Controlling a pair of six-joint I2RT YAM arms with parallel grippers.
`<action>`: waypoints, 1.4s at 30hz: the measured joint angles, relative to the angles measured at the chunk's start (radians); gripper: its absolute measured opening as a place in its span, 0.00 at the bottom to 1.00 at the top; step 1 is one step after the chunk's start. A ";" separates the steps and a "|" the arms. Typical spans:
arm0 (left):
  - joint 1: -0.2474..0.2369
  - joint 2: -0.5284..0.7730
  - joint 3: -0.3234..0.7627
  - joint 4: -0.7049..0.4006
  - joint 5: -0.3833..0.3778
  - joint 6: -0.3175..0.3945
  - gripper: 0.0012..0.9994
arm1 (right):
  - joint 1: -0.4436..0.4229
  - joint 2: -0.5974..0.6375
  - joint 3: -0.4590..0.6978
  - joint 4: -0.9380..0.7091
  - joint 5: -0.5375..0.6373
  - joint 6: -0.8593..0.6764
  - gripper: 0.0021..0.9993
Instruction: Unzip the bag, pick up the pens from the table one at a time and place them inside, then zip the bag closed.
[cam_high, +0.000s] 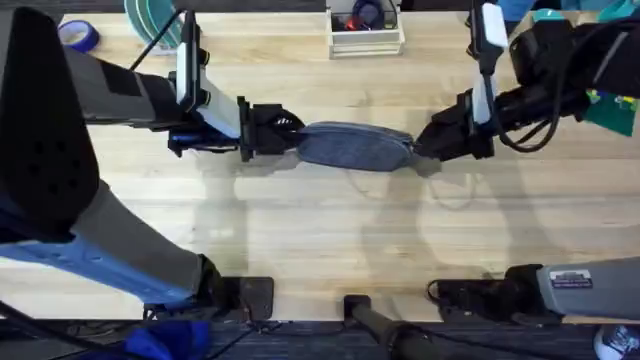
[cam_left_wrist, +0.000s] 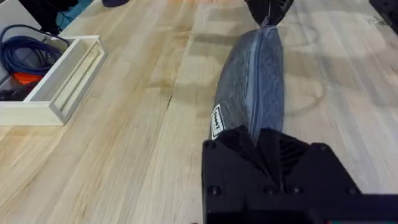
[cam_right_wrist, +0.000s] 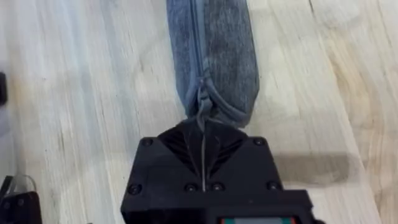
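The left tool (cam_high: 285, 131) is pinched shut on one end of the bag (cam_high: 355, 146). The right tool (cam_high: 428, 148) is pinched shut on the other end, at the zipper (cam_right_wrist: 200, 74). The bag is held stretched between them near the middle of the desk (cam_high: 320, 240), and its zipper is seen closed. The desk is made of light wood planks. Wide bare wood is seen in front of the bag. A white tray (cam_high: 366, 34) is set near the far edge, well apart from the bag.
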 joint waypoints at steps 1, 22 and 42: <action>0.000 0.000 0.000 0.000 0.000 0.000 0.04 | 0.000 0.000 0.000 0.000 0.006 0.000 0.03; 0.000 0.000 0.000 -0.015 0.000 0.000 0.04 | 0.000 0.000 0.000 -0.001 0.143 0.034 0.03; -0.003 0.000 0.000 -0.016 -0.002 0.000 0.04 | -0.010 0.000 0.000 -0.013 0.370 0.081 0.20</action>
